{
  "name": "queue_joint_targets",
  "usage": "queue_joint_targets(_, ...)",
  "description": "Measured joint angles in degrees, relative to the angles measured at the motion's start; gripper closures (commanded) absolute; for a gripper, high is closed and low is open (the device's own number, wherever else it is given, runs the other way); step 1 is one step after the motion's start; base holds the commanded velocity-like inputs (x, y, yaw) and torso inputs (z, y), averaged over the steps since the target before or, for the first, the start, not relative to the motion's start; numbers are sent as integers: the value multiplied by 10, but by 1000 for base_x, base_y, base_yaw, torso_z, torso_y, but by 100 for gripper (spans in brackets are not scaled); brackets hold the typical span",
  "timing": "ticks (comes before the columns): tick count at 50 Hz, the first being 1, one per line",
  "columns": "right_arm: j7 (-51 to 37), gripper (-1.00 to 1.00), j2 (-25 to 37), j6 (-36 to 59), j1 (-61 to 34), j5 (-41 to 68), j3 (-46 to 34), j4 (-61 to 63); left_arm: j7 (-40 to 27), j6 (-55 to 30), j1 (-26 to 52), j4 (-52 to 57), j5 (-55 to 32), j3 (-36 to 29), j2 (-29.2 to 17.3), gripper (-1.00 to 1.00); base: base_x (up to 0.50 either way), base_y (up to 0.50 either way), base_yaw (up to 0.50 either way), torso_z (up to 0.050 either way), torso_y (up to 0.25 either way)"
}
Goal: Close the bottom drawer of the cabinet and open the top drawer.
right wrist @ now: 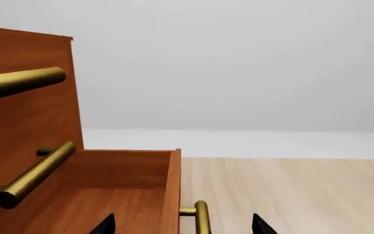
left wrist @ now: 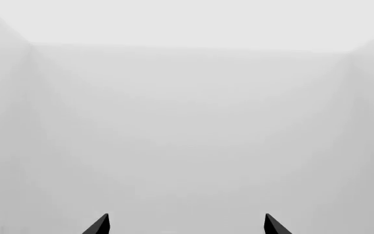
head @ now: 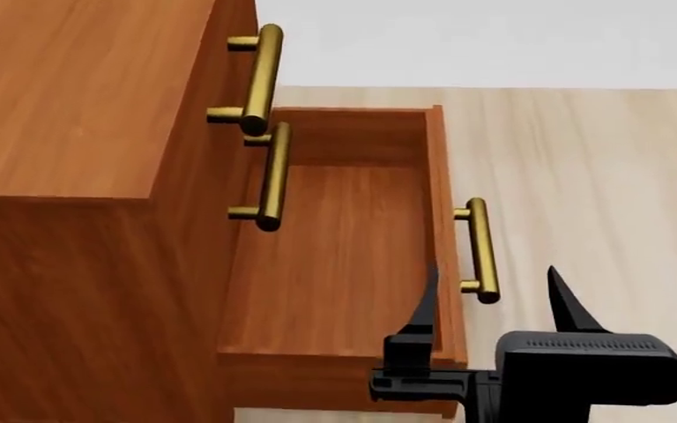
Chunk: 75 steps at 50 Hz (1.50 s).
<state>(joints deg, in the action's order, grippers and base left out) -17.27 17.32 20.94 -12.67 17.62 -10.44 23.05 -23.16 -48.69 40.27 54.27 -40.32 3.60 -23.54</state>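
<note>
The reddish-brown cabinet [head: 80, 97] fills the left of the head view. Its bottom drawer [head: 338, 247] is pulled far out and is empty inside, its brass handle [head: 479, 251] on the front panel. The top drawer [right wrist: 37, 53] sits flush in the cabinet, its brass handle [head: 258, 77] above the middle drawer's handle [head: 272, 176]. My right gripper [head: 494, 284] is open, one finger over the drawer's inside and one outside, with the front panel and the handle [right wrist: 202, 218] between them, untouched. My left gripper [left wrist: 187, 225] is open on nothing and faces only grey walls.
Pale wooden floor [head: 598, 176] stretches to the right of the open drawer, up to a light grey wall [head: 492, 44]. The middle drawer's handle [right wrist: 34, 175] juts out over the open bottom drawer.
</note>
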Motion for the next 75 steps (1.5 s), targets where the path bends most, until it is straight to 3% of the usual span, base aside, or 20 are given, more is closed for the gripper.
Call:
queue_joint_targets(17, -2, -100, 2, 1, -4, 3, -4, 0, -7, 1, 4, -1, -7, -3, -6, -100, 0, 0, 0, 0, -156)
queue_joint_targets(47, -57, -100, 12, 8, -11, -7, 43, 5, -19, 10, 2, -2, -14, -5, -15, -100, 0, 0, 0, 0, 0)
queue_joint_targets(75, -65, -100, 11, -33, -65, -11, 81, -145, -30, 13, 11, -3, -19, -17, -23, -100, 0, 0, 0, 0, 0)
